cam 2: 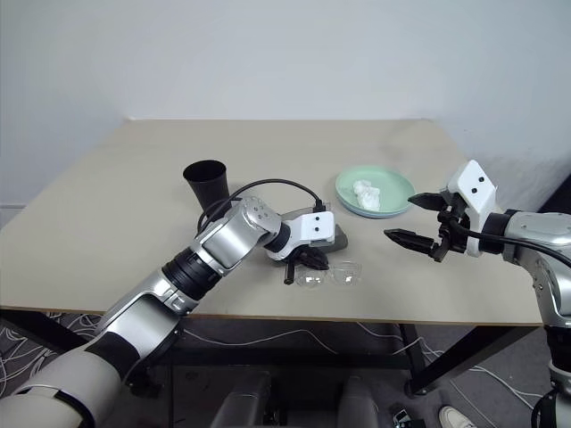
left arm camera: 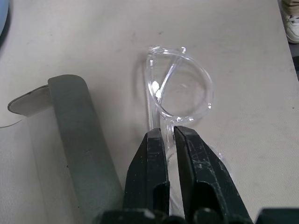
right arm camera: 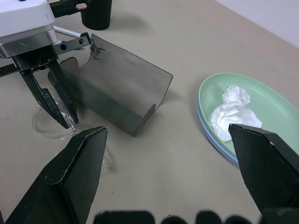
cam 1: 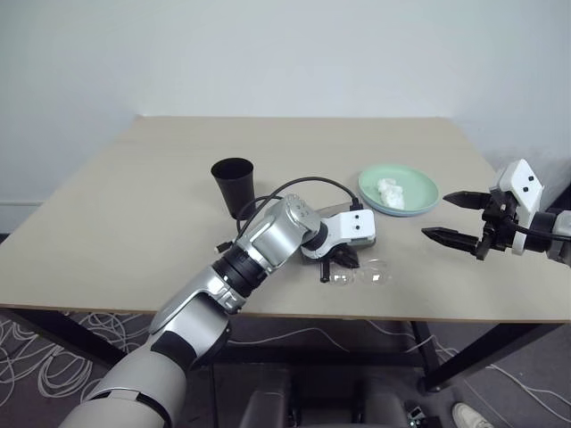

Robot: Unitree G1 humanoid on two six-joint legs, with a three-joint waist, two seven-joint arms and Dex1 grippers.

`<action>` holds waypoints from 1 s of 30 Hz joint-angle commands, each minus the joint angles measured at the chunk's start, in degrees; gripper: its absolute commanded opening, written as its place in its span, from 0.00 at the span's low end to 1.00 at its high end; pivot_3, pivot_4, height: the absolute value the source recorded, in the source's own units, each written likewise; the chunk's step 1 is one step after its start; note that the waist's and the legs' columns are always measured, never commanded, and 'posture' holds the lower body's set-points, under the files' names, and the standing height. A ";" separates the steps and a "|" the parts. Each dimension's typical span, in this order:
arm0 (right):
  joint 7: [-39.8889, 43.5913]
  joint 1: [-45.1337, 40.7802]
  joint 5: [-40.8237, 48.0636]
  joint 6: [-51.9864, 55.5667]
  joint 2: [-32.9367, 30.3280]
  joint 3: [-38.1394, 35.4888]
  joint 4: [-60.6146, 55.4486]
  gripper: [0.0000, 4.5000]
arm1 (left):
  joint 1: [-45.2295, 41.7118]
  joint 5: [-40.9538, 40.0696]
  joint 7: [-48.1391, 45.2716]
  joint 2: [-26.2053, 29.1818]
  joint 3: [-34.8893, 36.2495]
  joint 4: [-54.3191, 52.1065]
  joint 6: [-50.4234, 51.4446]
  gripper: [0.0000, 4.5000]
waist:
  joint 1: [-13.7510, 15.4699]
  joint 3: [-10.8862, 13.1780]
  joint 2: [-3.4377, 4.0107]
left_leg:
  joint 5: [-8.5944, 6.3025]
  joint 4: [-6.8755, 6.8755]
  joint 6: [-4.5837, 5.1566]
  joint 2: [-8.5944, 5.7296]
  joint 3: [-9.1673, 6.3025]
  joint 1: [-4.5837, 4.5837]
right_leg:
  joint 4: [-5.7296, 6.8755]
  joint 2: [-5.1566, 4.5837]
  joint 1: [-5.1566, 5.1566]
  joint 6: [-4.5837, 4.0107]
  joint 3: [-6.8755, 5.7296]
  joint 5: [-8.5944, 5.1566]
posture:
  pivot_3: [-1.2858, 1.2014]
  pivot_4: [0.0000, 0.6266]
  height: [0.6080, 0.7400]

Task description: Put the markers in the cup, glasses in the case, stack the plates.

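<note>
My left gripper (left arm camera: 169, 140) pinched on clear transparent plastic glasses (left arm camera: 180, 88), lying on table just beside grey rectangular case (right arm camera: 119, 95), long axis parallel to it. Case's open side nearest my left arm. Right gripper (cam 1: 453, 218) spread wide, well apart from case.

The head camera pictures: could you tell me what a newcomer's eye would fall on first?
The left end effector, shut on the clear glasses near the table's front edge, beside the open grey case. To the right, the right end effector hovers wide open by the stacked plates holding a crumpled white tissue.
</note>
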 commanded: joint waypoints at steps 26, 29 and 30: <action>-0.23 -1.66 0.51 -1.02 -0.34 -0.40 -0.99 1.00 | -2.24 -1.04 -0.59 0.11 4.63 0.28 -1.83 0.03 | 0.00 0.00 0.00 | 0.00 0.01 0.01 0.00 -0.02 0.00 | 0.01 0.01 0.01 0.00 -0.01 0.00 | 0.52 0.00 0.16; -0.21 -1.98 0.45 -1.21 -0.20 -0.10 -0.73 1.00 | -2.27 -1.20 -0.87 0.12 5.09 0.34 -2.60 0.03 | 0.01 0.00 0.00 | 0.00 0.01 0.01 0.00 -0.01 0.00 | 0.01 0.00 0.01 0.00 -0.01 0.00 | 0.52 0.00 0.16; -0.21 -2.05 0.44 -1.28 -0.16 -0.01 -0.66 1.00 | -2.20 -1.09 -0.85 0.11 5.13 0.33 -2.69 0.03 | 0.01 0.00 0.00 | 0.00 0.02 0.01 0.00 -0.01 0.00 | 0.01 0.00 0.01 0.00 -0.01 0.00 | 0.52 0.00 0.16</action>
